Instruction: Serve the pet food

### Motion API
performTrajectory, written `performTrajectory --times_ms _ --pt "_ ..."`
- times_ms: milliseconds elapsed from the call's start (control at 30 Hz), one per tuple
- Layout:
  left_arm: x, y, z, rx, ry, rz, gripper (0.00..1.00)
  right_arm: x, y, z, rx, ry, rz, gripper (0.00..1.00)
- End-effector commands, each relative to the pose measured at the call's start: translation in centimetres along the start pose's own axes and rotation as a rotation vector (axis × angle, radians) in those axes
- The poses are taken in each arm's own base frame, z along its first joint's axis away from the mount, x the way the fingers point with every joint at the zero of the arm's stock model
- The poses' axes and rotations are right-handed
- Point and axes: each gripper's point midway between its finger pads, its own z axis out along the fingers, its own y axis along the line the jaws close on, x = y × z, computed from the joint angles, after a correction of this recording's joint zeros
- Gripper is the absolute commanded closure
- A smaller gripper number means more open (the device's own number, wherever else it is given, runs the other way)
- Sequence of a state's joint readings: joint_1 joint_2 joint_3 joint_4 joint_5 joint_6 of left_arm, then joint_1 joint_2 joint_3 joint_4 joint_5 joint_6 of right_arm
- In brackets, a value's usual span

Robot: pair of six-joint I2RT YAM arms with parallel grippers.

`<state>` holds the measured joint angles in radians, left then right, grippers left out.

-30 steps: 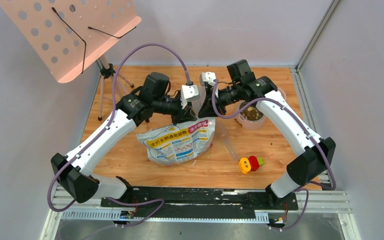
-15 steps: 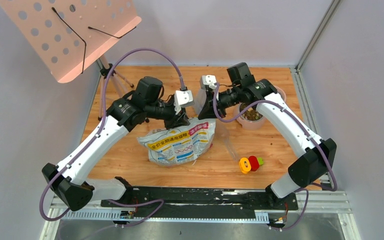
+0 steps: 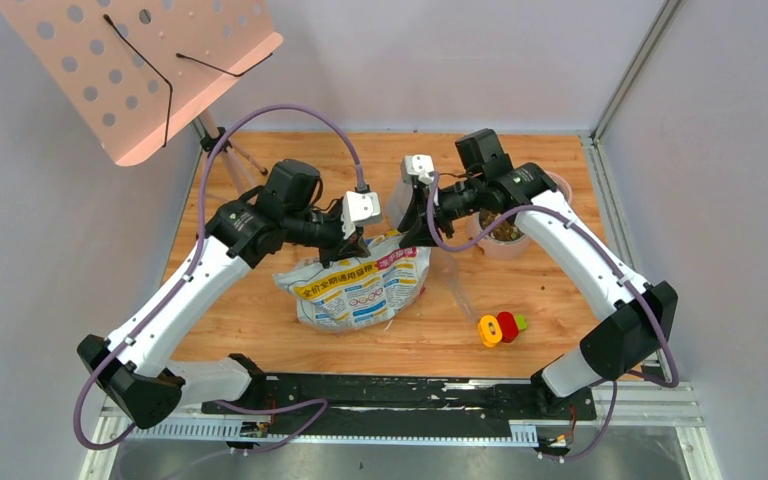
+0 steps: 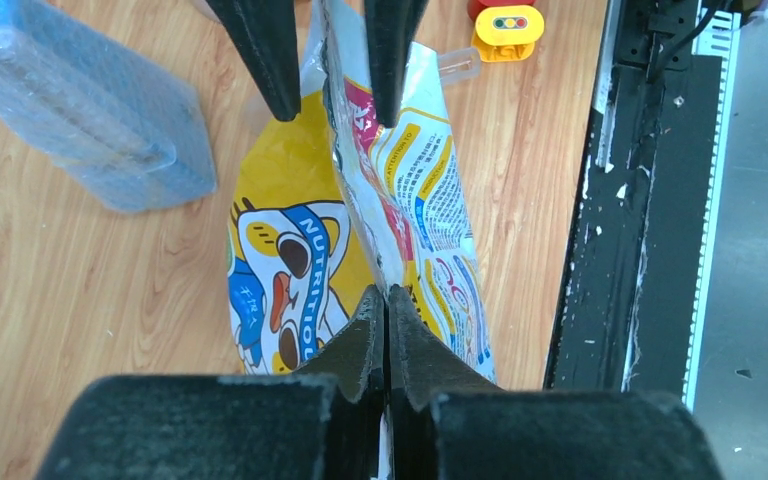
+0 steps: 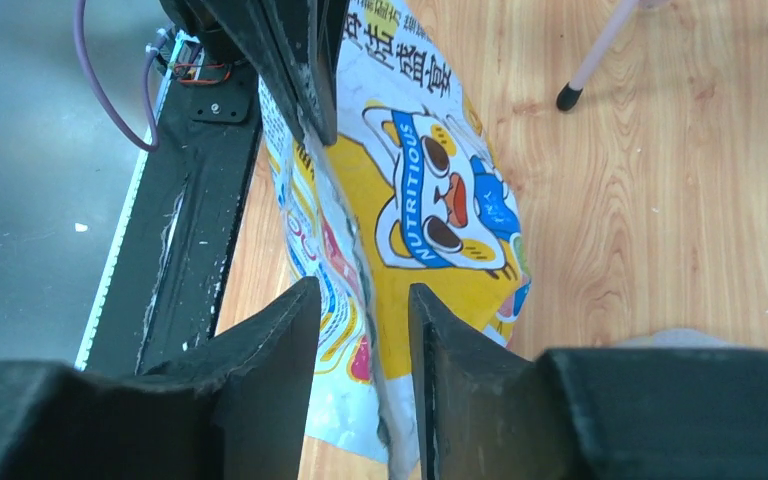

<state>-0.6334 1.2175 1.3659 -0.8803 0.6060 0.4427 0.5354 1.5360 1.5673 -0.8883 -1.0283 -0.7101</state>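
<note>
The printed yellow, white and blue bag (image 3: 360, 290) lies mid-table with its top edge lifted. My left gripper (image 3: 356, 240) is shut on that top seam; in the left wrist view the fingertips (image 4: 387, 297) pinch the bag (image 4: 290, 260). My right gripper (image 3: 410, 232) stands open astride the same edge. In the right wrist view the seam of the bag (image 5: 440, 200) runs through the gap of that gripper (image 5: 363, 300), close to its right finger. Brown pet food (image 3: 506, 229) fills a bowl in the pink stand (image 3: 505, 250) at the back right, behind the right forearm.
A red and yellow toy (image 3: 498, 327) lies to the right of the bag. A translucent plastic container (image 4: 80, 110) rests on the wood on the far side of the bag. A pink perforated music stand (image 3: 130, 70) rises at the back left. A black rail (image 3: 400, 392) runs along the near edge.
The left gripper has closed on the bag's top edge and shifted slightly left. The right gripper has let go of the edge and opened around it.
</note>
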Motion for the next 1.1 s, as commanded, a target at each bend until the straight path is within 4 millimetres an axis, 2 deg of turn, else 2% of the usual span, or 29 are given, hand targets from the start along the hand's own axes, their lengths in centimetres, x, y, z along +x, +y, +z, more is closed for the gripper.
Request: performTrajectory --times_ms 0,67,100,167,233,267,300,367,433,567,667,733,767,800,867,900,967,1067 --pt "-1.3 0.1 -1.1 -0.010 -0.021 0.055 1.00 0.5 1.0 -0.4 0.011 0.009 -0.053 0.60" --pt "-1.6 0.3 -1.4 -0.016 -0.024 0.060 1.00 0.6 1.0 -0.4 0.011 0.012 -0.049 0.63" --pt "-1.6 0.2 -1.5 -0.017 -0.022 0.060 1.00 0.6 0.9 -0.5 0.016 0.014 -0.053 0.70" --pt "-1.6 0.3 -1.8 -0.022 -0.017 0.058 1.00 0.5 0.6 -0.7 0.034 0.024 -0.071 0.90" --pt "-1.2 0.3 -2.0 -0.030 -0.002 0.049 1.00 0.3 0.1 -1.2 0.053 0.022 -0.081 1.00" --pt "-0.9 0.4 -2.1 -0.038 0.010 0.051 0.97 -0.1 -0.1 -1.4 0.062 0.017 -0.088 1.00" --pt "-0.5 0.3 -2.3 -0.036 0.030 0.041 0.85 -0.3 -0.3 -1.7 0.069 0.013 -0.087 1.00" --pt "0.6 0.1 -2.7 -0.048 0.073 0.026 0.72 -0.7 -0.5 -2.1 0.080 0.004 -0.093 1.00" --pt "1.8 -0.2 -3.4 -0.052 0.111 0.026 0.70 -0.9 -0.7 -2.5 0.091 0.002 -0.099 1.00" --pt "4.7 -2.0 -5.0 -0.022 0.198 0.017 0.73 -0.7 -0.6 -2.9 0.094 0.007 -0.094 1.00" --pt "5.8 -3.0 -6.3 -0.026 0.226 0.023 0.91 -0.4 -0.4 -2.9 0.088 0.011 -0.087 1.00" --pt "5.8 -3.1 -6.9 -0.041 0.219 0.028 1.00 -0.4 -0.3 -2.9 0.087 0.011 -0.088 1.00" --pt "5.7 -3.1 -7.2 -0.049 0.214 0.029 1.00 -0.5 -0.3 -2.9 0.082 0.007 -0.092 1.00" --pt "5.6 -3.1 -7.3 -0.050 0.212 0.028 1.00 -0.8 -0.1 -2.8 0.071 -0.006 -0.098 0.95" --pt "4.9 -3.0 -7.1 -0.051 0.188 0.025 1.00 -1.7 0.3 -2.4 0.039 -0.037 -0.113 0.70" --pt "4.6 -2.9 -6.9 -0.043 0.176 0.010 1.00 -2.1 0.6 -1.8 0.018 -0.047 -0.116 0.63" --pt "3.6 -2.5 -6.4 -0.044 0.142 -0.005 1.00 -2.4 1.1 -0.3 -0.022 -0.051 -0.130 0.58" --pt "1.7 -1.5 -6.1 -0.061 0.089 -0.005 1.00 -2.6 1.8 2.0 -0.087 -0.065 -0.129 0.56"
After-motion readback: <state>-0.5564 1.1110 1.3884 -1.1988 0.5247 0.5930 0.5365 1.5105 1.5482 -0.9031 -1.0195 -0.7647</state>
